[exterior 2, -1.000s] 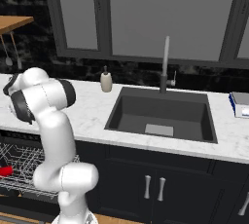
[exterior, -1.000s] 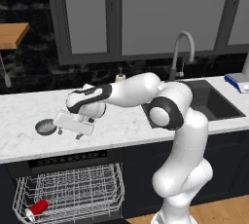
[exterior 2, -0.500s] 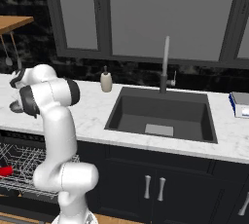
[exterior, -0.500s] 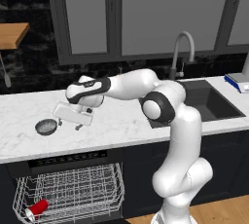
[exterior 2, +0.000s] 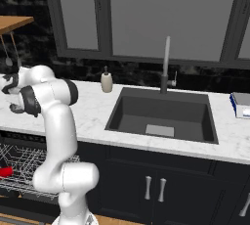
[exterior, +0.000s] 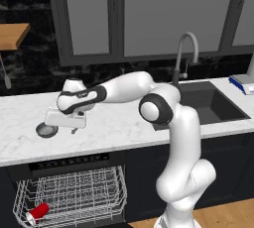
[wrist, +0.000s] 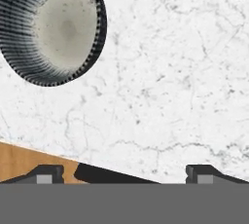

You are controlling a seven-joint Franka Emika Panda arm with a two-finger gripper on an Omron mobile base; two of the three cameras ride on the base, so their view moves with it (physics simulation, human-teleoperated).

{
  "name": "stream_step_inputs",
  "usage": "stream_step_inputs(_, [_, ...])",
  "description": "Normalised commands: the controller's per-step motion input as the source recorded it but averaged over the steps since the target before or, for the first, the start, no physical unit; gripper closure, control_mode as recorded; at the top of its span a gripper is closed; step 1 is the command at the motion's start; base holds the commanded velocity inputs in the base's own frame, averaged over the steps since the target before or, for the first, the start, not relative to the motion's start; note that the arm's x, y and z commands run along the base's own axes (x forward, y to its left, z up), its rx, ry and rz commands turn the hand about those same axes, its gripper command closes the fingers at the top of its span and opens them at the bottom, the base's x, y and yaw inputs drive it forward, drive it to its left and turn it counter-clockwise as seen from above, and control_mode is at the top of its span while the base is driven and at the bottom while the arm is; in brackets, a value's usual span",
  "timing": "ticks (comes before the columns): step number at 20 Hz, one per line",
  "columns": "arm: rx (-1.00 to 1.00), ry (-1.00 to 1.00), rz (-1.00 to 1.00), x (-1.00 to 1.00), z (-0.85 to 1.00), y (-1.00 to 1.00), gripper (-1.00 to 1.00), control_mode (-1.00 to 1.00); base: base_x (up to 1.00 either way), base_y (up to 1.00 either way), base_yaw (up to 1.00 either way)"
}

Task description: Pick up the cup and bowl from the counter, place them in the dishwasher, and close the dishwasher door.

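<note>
The grey bowl (exterior: 46,130) sits upright on the white marble counter (exterior: 114,128), near its front edge. My gripper (exterior: 63,127) hangs open just right of the bowl and points down at the counter, holding nothing. In the hand view the bowl (wrist: 53,28) lies at the upper left, away from the fingertips (wrist: 46,174), and the counter's edge lies between the jaws. The dishwasher (exterior: 69,162) is open with its white wire rack (exterior: 74,192) pulled out. The red cup (exterior: 38,212) lies on its side in the rack's front left corner. The dishwasher door is hidden below the rack.
A dark inset sink (exterior 2: 161,116) with a tall faucet (exterior: 186,53) lies to the right of the arm. A beige soap dispenser (exterior 2: 106,81) stands at the counter's back. A wooden shelf (exterior: 12,36) juts out at the upper left. A blue-and-white item (exterior: 243,82) rests at the far right.
My hand has moved left along the counter, closer to the bowl. It stays open. The bowl and cup have not moved.
</note>
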Motion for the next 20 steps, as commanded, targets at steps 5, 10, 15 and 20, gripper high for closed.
stream_step_inputs(5, [-0.01, -0.12, 0.00, 0.07, -0.02, 0.09, -1.00, -1.00, 0.00, 0.00, 0.00])
stream_step_inputs(10, [-0.01, 0.01, -0.04, 0.62, 0.00, 0.13, -1.00, -1.00, 0.00, 0.00, 0.00])
stream_step_inputs(15, [-0.01, 0.04, -0.02, 0.41, -0.01, 0.04, -1.00, -1.00, 0.00, 0.00, 0.00])
stream_step_inputs(20, [0.00, 0.00, 0.00, 0.02, -0.23, 0.12, -1.00, -1.00, 0.00, 0.00, 0.00])
